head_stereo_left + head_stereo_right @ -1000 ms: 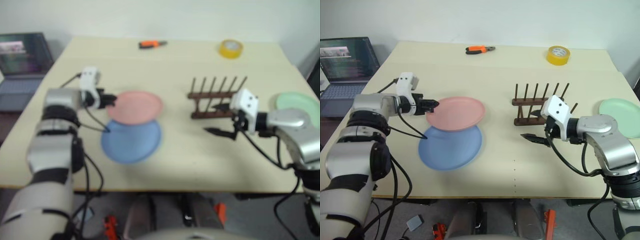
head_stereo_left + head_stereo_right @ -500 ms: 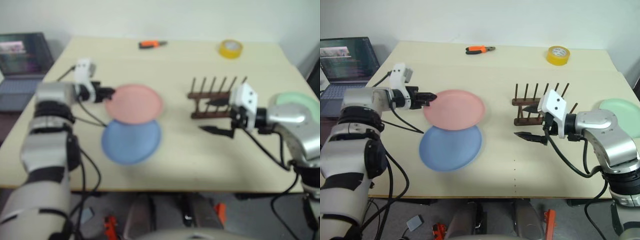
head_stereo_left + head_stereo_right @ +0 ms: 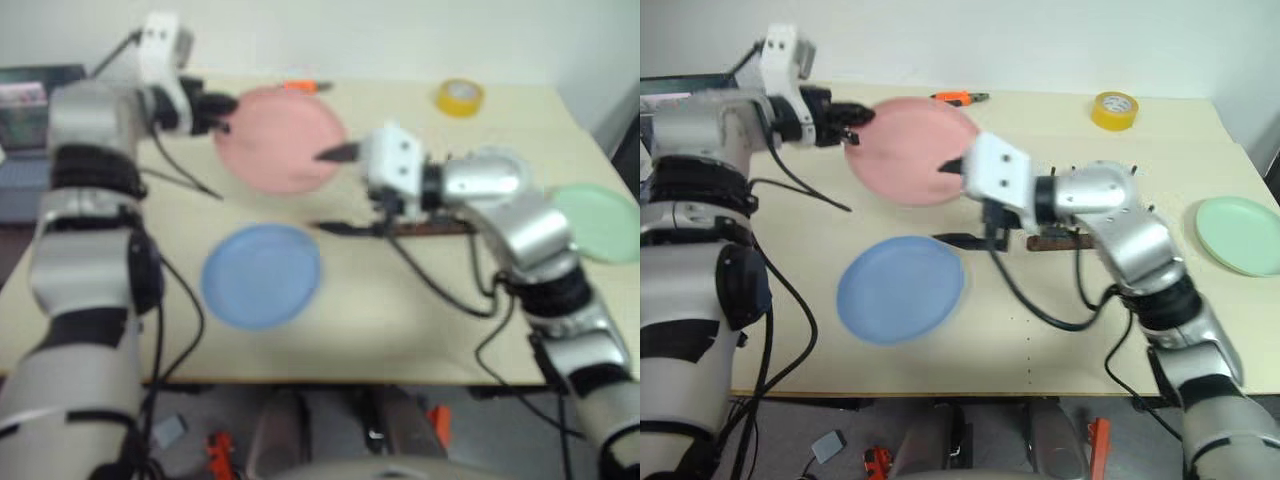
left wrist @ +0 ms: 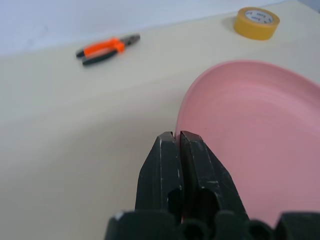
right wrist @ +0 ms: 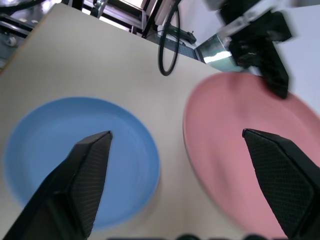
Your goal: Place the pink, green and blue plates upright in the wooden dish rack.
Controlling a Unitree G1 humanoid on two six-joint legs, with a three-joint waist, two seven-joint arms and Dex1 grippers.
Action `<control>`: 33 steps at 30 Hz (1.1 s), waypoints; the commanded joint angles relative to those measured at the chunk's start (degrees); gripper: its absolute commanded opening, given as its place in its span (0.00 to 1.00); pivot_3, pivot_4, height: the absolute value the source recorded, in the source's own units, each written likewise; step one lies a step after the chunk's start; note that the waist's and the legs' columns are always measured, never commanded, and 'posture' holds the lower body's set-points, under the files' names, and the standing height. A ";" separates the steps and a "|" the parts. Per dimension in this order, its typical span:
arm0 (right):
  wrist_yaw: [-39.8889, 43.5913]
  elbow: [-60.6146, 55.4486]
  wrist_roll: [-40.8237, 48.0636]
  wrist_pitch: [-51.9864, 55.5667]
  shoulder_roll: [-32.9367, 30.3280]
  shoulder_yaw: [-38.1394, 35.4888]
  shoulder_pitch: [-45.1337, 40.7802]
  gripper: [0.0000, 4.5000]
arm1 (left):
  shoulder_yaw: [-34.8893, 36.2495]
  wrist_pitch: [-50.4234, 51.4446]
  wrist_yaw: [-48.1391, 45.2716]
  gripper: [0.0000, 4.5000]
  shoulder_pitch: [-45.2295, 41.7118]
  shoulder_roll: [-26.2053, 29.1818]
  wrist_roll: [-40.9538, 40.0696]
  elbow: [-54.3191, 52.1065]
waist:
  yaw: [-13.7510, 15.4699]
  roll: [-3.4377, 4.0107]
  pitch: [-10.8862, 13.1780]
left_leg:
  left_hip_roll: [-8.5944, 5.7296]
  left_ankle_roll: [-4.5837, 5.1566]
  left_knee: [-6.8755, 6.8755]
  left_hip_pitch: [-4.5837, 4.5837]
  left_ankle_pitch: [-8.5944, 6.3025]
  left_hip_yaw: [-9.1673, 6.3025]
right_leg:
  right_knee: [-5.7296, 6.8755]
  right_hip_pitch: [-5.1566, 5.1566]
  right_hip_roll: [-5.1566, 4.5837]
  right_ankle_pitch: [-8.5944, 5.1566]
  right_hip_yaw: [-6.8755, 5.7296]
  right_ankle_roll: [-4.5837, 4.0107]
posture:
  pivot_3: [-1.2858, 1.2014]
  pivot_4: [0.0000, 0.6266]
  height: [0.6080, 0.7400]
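Note:
My left gripper [image 3: 855, 113] is shut on the rim of the pink plate [image 3: 910, 150] and holds it tilted in the air over the far left of the table. In the left wrist view its fingers [image 4: 170, 150] pinch the pink plate's [image 4: 255, 125] edge. The blue plate [image 3: 900, 288] lies flat near the front. My right gripper [image 3: 952, 203] stands open, pointing left, with one finger by the pink plate's right rim and one lower, holding nothing. The green plate [image 3: 1238, 234] lies at the right edge. The wooden dish rack [image 3: 1055, 241] is mostly hidden behind my right arm.
A yellow tape roll [image 3: 1114, 109] and orange pliers [image 3: 960, 97] lie at the back of the table. A laptop [image 3: 20, 105] stands off the table's left side. The right wrist view shows the blue plate [image 5: 75, 150] and pink plate [image 5: 240, 165] between its spread fingers.
My left gripper has lifted the pink plate up off the blue plate. My right arm has swung left across the rack to the pink plate's right rim, still open.

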 commanded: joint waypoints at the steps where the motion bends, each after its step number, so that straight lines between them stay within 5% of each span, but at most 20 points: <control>1: -4.54 4.87 -7.15 -7.19 3.29 2.81 -1.76 1.00 | -1.31 1.99 0.35 0.00 -0.89 -0.72 0.06 -6.76 | 0.11 0.00 0.00 | 0.00 0.00 0.02 -0.06 0.00 0.00 | -0.01 -0.03 0.00 0.01 0.00 -0.01 | 0.52 0.24 1.00; 11: -8.90 14.41 -17.19 -13.33 5.68 3.98 -2.74 1.00 | -2.80 7.32 0.90 0.00 2.34 -0.73 -0.17 -17.71 | -0.09 0.00 0.00 | 0.03 0.00 0.05 -0.20 0.00 -0.08 | 0.03 -0.13 0.01 0.16 0.03 -0.25 | 0.52 0.24 1.00; 14: -8.90 15.37 -18.23 -14.64 5.58 3.85 -2.58 0.87 | -2.66 8.32 0.64 0.00 2.62 -0.71 -0.75 -18.98 | -0.16 0.00 0.00 | 0.03 0.01 0.05 -0.16 0.00 -0.06 | 0.06 -0.12 0.02 0.16 0.03 -0.25 | 0.52 0.24 1.00; 25: -8.40 15.63 -19.32 -15.29 5.55 2.99 -2.26 0.02 | -3.07 8.00 1.68 0.00 3.70 -0.31 -0.36 -19.38 | -0.12 0.00 0.00 | 0.03 0.00 0.05 -0.16 0.00 -0.07 | 0.04 -0.12 0.02 0.17 0.07 -0.26 | 0.52 0.24 1.00; 33: -8.14 15.89 -19.64 -15.72 6.23 2.25 -2.31 0.01 | -2.96 7.15 2.99 0.00 4.30 -0.30 -0.16 -18.84 | -0.09 0.00 0.00 | 0.03 0.00 0.05 -0.14 0.00 -0.06 | 0.05 -0.11 0.01 0.17 0.07 -0.26 | 0.52 0.24 1.00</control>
